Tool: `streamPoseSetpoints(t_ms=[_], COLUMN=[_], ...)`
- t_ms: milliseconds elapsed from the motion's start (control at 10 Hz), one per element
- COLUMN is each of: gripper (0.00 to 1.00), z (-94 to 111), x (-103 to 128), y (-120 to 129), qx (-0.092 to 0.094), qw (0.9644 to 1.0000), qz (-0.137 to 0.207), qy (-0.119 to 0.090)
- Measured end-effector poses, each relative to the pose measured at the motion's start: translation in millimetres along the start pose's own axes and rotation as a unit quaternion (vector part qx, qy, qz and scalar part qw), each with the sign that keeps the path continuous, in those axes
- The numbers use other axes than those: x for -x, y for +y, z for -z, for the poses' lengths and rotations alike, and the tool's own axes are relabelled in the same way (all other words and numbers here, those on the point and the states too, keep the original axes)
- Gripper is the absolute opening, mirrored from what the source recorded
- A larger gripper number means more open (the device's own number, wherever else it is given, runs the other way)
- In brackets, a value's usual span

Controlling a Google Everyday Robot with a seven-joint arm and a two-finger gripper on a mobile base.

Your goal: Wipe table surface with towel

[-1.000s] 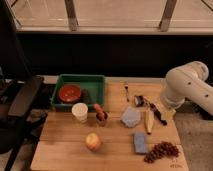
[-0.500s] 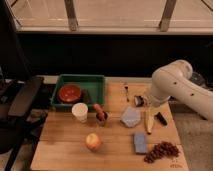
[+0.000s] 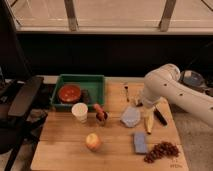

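Observation:
A crumpled pale blue-grey towel (image 3: 131,116) lies on the wooden table (image 3: 60,145), right of centre. My white arm (image 3: 165,82) reaches in from the right and bends down over the table. The gripper (image 3: 139,103) hangs at its lower end, just above and behind the towel's far right edge. It does not touch the towel.
A green bin (image 3: 95,80) holds a red bowl (image 3: 69,93) at the back left. A white cup (image 3: 79,112), a small dark cup with something orange (image 3: 100,115), an apple (image 3: 92,141), a banana (image 3: 148,123), a blue sponge (image 3: 140,142), grapes (image 3: 161,151) and dark utensils (image 3: 126,91) crowd the table. A black chair (image 3: 20,100) stands at the left.
My arm has swung left from the table's right edge, bringing the gripper over the table next to the towel. The objects on the table have not moved.

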Motion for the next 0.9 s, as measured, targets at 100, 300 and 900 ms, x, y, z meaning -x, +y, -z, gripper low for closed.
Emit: streamPoseSetpoints(t_ms=[100,300,900], gripper=[0.65,0.65,0.65], z=[0,-13,-111], x=[0,7,24], y=[1,4,17], qx=[0.001,0.008,0.025], qw=[1.0,1.0,0.9976], qz=[0.0,0.001,-0.016], qy=[0.0,-0.005,-0.063])
